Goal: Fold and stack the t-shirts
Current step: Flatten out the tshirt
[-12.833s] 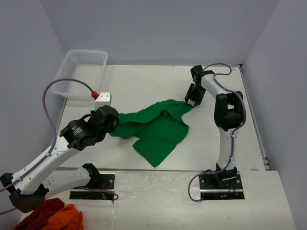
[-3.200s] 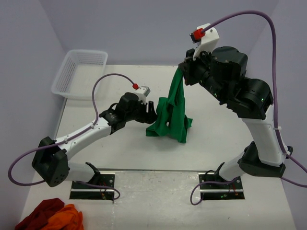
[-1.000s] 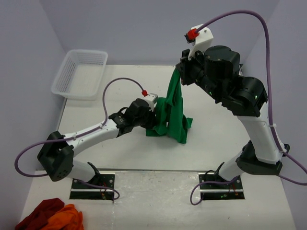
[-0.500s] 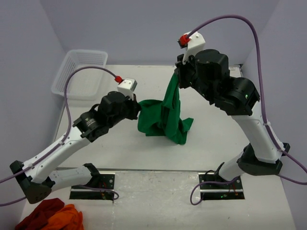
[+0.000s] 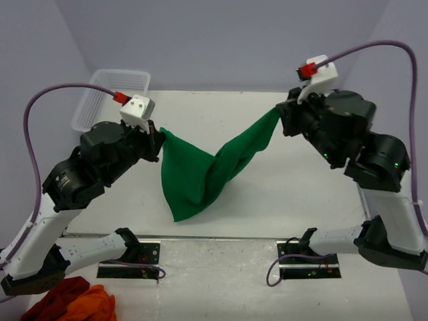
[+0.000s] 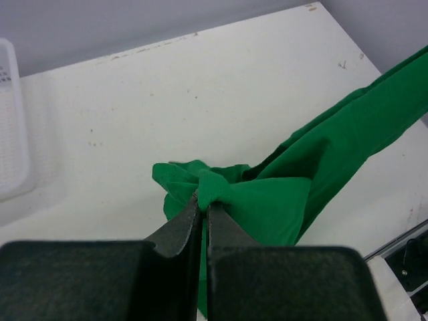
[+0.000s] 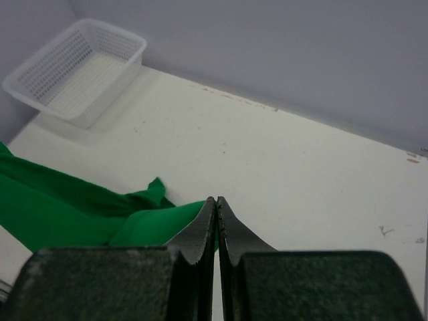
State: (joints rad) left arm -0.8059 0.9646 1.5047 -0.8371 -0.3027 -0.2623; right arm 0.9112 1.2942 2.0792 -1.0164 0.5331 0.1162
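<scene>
A green t-shirt (image 5: pixel 200 167) hangs in the air, stretched between both grippers above the white table (image 5: pixel 221 107). My left gripper (image 5: pixel 159 134) is shut on its left corner; the wrist view shows a bunched fold of the shirt (image 6: pixel 267 200) pinched at the left gripper's (image 6: pixel 202 199) tips. My right gripper (image 5: pixel 281 114) is shut on the shirt's right end; in its wrist view the shirt (image 7: pixel 80 207) runs left from the right gripper's (image 7: pixel 216 200) closed tips. The lower part of the shirt sags to a point near the table's front edge.
A white mesh basket (image 5: pixel 110 100) stands at the back left, also in the right wrist view (image 7: pixel 77 70). Red and orange shirts (image 5: pixel 70 301) lie in a heap at the bottom left, off the table. Arm base plates (image 5: pixel 304 257) sit at the near edge.
Both grippers have moved apart and the shirt has gone from a hanging bundle to a spread, stretched span. The left arm rose and drew back left; the right moved right.
</scene>
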